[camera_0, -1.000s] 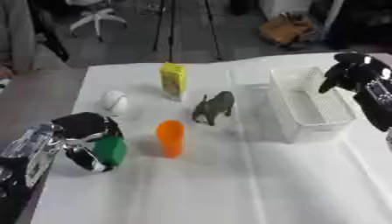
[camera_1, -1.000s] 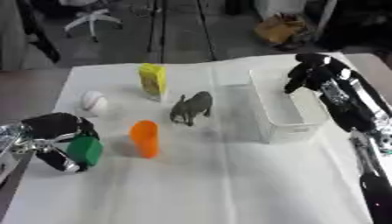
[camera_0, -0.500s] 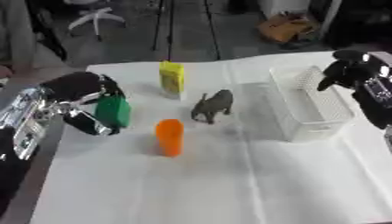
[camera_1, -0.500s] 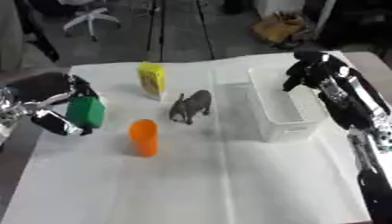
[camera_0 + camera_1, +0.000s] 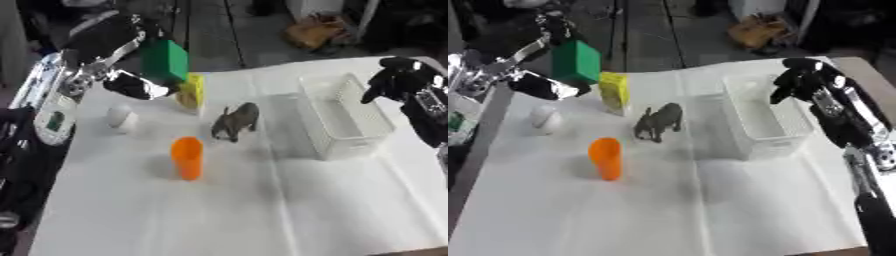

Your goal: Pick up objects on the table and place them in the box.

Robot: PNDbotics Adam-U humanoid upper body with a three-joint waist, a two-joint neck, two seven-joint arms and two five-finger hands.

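Left robot hand (image 5: 118,60) grasped a green block (image 5: 164,61), raised above the worktop (image 5: 262,210); yellow carton (image 5: 191,90) just beneath it. Right robot hand (image 5: 805,79) open, empty, beside the white box (image 5: 341,116).

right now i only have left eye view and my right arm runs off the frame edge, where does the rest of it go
Observer: In right eye view the right forearm runs from the right hand down past the right side of the box to the lower right corner of the picture.
Operator: ok, and the green block covers the yellow carton top for me, is it sitting on it
Observer: Right eye view shows nearly the whole top of the yellow carton. The green block, held in the left hand, sits up and to the carton's left, with only its lower corner overlapping it.
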